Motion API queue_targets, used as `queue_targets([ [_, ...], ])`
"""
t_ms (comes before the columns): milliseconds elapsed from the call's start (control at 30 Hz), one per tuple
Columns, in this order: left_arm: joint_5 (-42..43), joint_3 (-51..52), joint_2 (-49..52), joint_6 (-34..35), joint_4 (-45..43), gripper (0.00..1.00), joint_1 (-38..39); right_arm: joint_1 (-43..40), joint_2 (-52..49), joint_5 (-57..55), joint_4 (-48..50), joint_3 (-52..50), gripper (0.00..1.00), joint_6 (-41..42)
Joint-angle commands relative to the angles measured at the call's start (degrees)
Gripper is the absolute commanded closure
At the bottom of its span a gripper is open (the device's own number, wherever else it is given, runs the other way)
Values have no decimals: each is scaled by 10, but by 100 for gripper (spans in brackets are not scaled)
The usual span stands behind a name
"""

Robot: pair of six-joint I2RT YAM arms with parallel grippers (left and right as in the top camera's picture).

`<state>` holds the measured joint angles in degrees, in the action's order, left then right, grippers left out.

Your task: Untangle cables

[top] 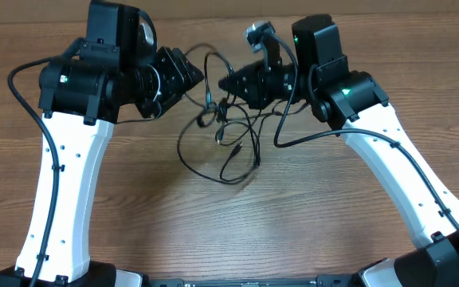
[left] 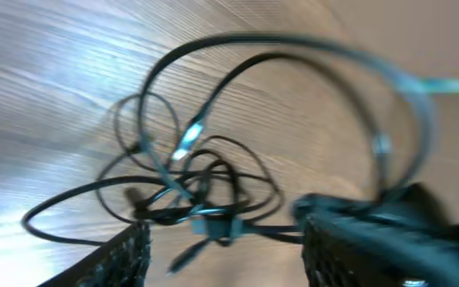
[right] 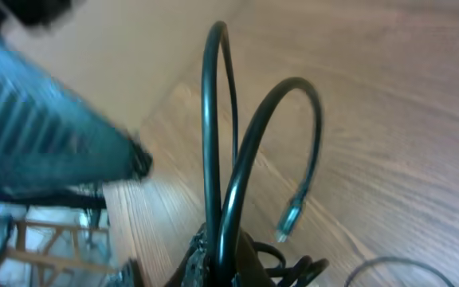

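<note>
The cables [top: 231, 137] hang as one loose tangle above the wooden table [top: 309, 231], a little above the middle of the overhead frame, between the two arms. The knot sits at the top of the tangle. From it thin black loops spread down toward the frame's centre; one long loop sags lowest, and another strand swings off to the right beneath the right arm.

The left gripper [top: 198, 76] comes in from the upper left of the overhead view and ends just beside the upper left edge of the tangle. In its wrist view the two fingers [left: 124, 257] stand wide apart at the bottom of the picture, with the knotted part of the cords lying in the gap and just beyond it. As far as the blur allows, neither finger presses on a strand, so this claw is open and has hold of nothing. A silvery-blue plug [left: 186, 145] shows near the middle of that picture, among the crossing loops.

The right gripper [top: 225, 82] reaches in from the upper right and meets the top of the tangle. Its wrist view shows the jaws closed tight at the bottom centre, pinching black cord. Two stiff arcs rise out of the grip toward the top of the frame. One curls over to the right and ends in a small connector [right: 289, 219] hanging free above the table.
</note>
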<state>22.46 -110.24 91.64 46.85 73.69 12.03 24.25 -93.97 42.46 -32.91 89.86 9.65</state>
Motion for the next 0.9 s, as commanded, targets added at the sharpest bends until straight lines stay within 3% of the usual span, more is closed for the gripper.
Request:
queue_targets([
  [0, -34, -5, -1, -123, 30, 27, 1, -20, 11, -4, 62, 2, 96, 129],
  [100, -56, -5, -1, -177, 59, 16, 1, -34, 18, -3, 99, 2, 96, 189],
  [300, -202, -5, -1, -189, 68, 3, 1, -74, 39, 67, 116, 2, 96, 243],
  [500, -179, -5, 10, -303, 34, 0, 1, -125, 41, 185, 132, 2, 96, 313],
  [567, -149, -5, 22, -334, 29, 0, 1, -136, 41, 219, 148, 2, 96, 335],
  [700, -11, -5, 63, -422, 20, 1, 1, -143, 41, 232, 167, 2, 96, 358],
  [767, 74, -5, 90, -483, 19, 7, 1, -143, 41, 232, 168, 2, 96, 358],
  [867, 124, -5, 108, -524, 18, 12, 1, -145, 41, 232, 169, 2, 96, 358],
])
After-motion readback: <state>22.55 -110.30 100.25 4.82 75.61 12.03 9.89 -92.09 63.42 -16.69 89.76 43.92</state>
